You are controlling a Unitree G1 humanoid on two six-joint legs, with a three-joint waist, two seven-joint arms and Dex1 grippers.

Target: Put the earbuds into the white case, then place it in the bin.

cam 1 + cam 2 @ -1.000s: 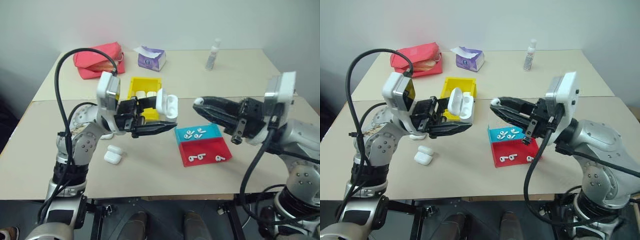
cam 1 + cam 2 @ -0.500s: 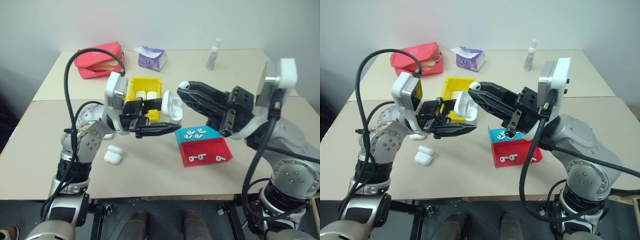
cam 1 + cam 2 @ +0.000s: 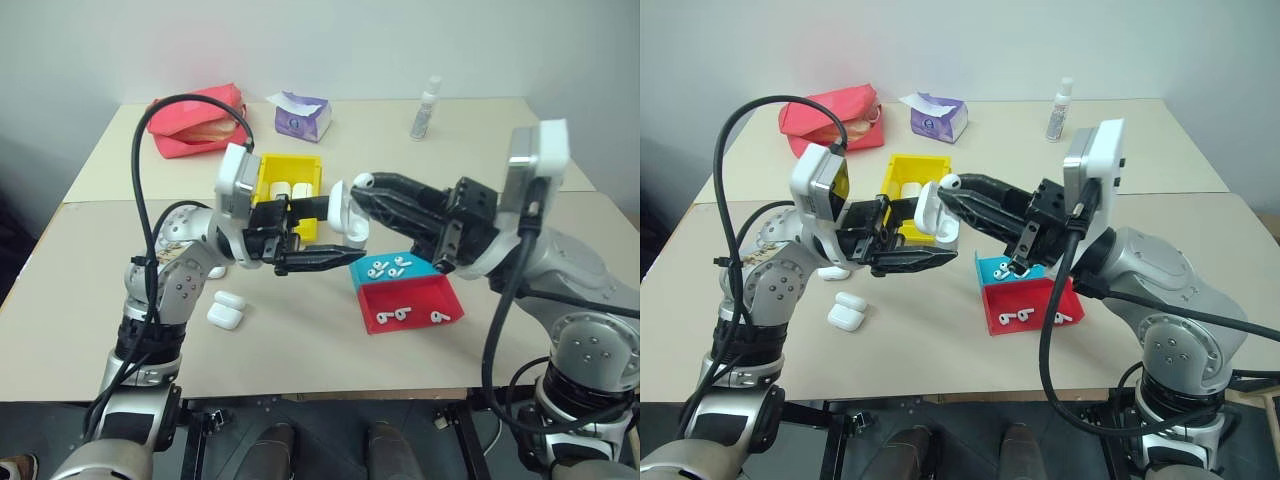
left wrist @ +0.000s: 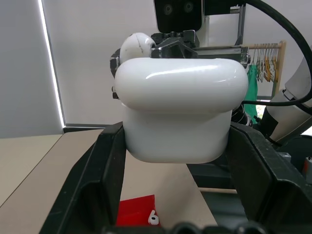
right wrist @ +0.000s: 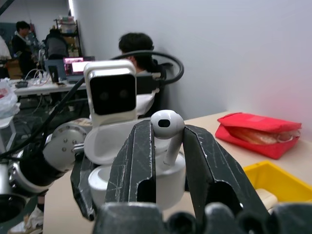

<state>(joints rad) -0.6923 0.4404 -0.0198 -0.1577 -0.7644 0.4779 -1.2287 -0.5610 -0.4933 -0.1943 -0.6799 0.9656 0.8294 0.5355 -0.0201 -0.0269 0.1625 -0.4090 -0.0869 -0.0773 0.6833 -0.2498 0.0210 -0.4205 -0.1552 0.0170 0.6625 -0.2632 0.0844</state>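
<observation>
Two grippers meet in mid-air. Left gripper (image 3: 335,255) is clamped on the white case (image 3: 347,208), lid open. Right gripper (image 5: 165,146) pinches one earbud (image 5: 167,127) by the head, bud just above the case's open top. Insertion not yet done. Bin (image 3: 268,172), beyond the left gripper, already holds cases. Left to do: seat earbuds, close lid, drop case in bin.

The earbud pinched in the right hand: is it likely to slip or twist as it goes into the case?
Probably slippery: the earbud is glossy and rounded. The right hand pinches its rounded head, so it may pivot. It looks light and rigid.
</observation>
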